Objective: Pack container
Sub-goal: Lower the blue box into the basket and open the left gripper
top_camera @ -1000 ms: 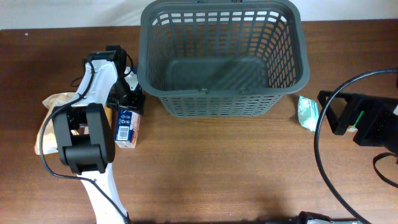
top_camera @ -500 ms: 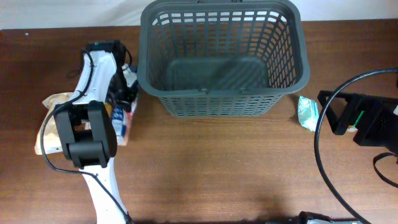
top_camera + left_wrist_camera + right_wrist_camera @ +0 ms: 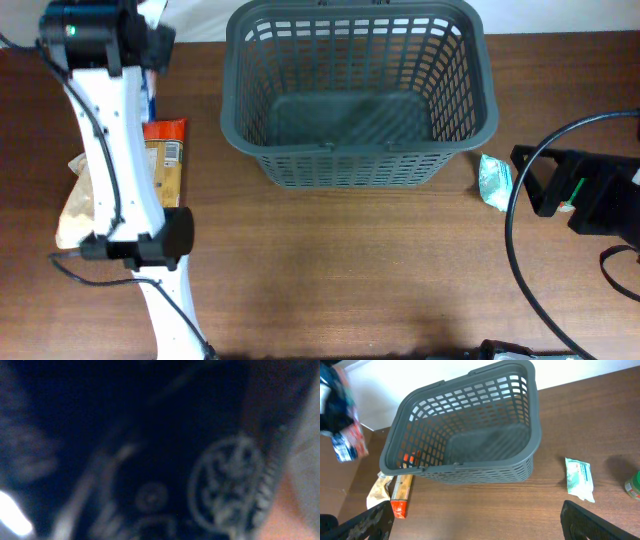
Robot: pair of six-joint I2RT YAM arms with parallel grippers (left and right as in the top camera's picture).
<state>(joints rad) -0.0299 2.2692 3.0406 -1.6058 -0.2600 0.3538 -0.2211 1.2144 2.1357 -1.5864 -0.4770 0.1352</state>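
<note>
Left gripper (image 3: 336, 420) raised beside the container (image 3: 350, 162), left of its rim, clamped on a small carton (image 3: 347, 440).
The container stands at the far middle of the table (image 3: 350, 270). The right gripper (image 3: 480, 522), with fingers wide apart, is well to its right, near a green-white sachet (image 3: 494, 181). A brown packet (image 3: 165, 160) and a beige bag (image 3: 78, 205) lie under the left arm.

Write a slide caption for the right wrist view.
Empty grey basket on the wooden table, green-white packet to its right, blurred carton held aloft past its left end.
</note>
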